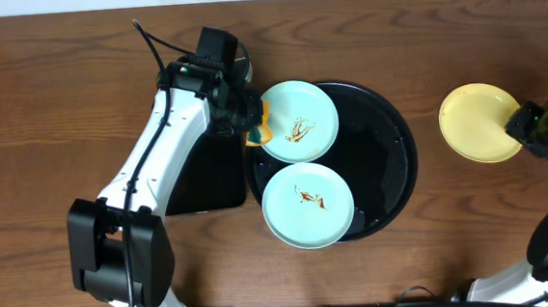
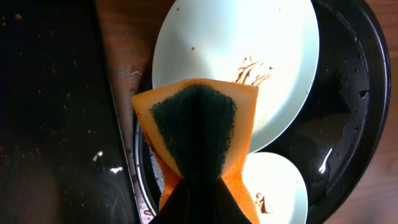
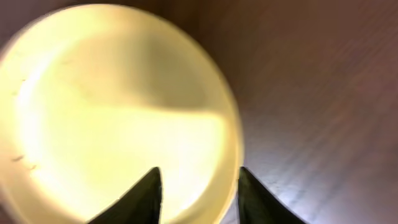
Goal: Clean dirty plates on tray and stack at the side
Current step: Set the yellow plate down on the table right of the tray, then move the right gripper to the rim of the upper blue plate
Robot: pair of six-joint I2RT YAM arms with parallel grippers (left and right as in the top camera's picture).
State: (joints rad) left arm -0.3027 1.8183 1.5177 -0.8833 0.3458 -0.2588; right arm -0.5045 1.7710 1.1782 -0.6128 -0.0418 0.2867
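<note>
At the tray's (image 1: 402, 164) 10 o'clock the left gripper (image 2: 194, 202) pinches a sponge (image 2: 199, 124) at a mint plate's (image 1: 298, 121) rim; a second plate (image 1: 307, 205) lies at 6. Off-tray at 3, the right gripper (image 3: 199, 190) gapes over the yellow plate (image 1: 480, 122).

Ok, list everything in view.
mint plates: two, pale mint with brown smears, on the round tray
yellow plate: one, pale yellow, on the table right of the round tray
round tray: one, black, table centre
flat tray: one, black, left of the round tray
sponge: one, orange with dark green pad, at a mint plate's rim
table: one, brown wood
left gripper: shut on the sponge
right gripper: open, over the yellow plate's edge
</note>
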